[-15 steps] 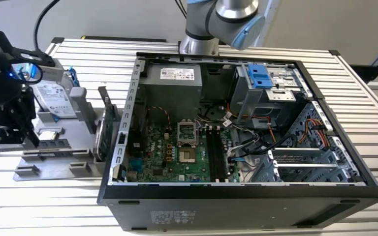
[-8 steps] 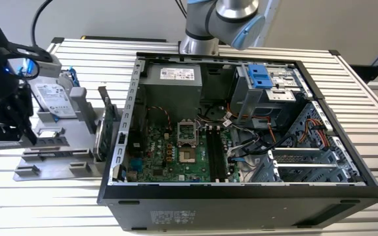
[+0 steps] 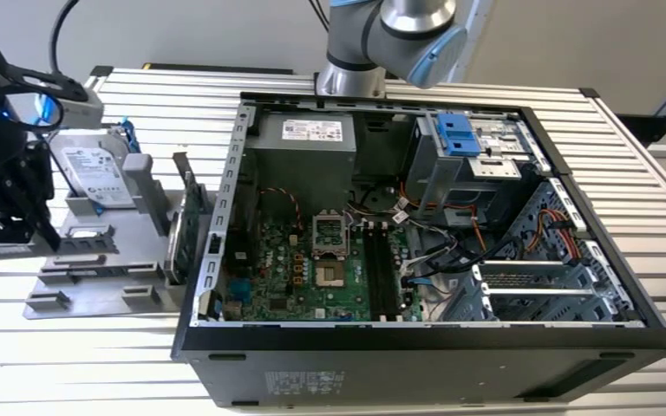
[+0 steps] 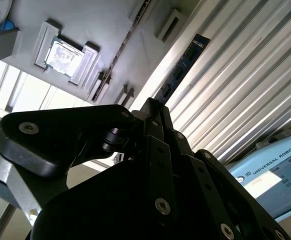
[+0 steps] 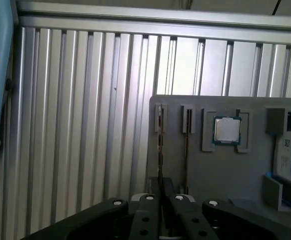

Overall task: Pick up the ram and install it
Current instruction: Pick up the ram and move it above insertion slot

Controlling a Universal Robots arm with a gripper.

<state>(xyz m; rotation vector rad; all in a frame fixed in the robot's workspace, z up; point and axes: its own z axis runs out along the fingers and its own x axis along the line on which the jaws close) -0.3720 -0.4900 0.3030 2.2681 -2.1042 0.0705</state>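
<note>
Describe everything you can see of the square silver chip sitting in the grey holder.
The chip is square, with a flat, silvery, metal-looking top that catches the light. It lies flat and face up, seated in a shallow pocket of the grey holder and framed by raised grey walls. In both wrist views it sits between two narrow slots on one side and the hard drive on the other. Nothing but the holder touches it.

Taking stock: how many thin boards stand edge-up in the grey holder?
2: one board by the holder's edge, another between it and the processor; the gripper may hide more.
</note>
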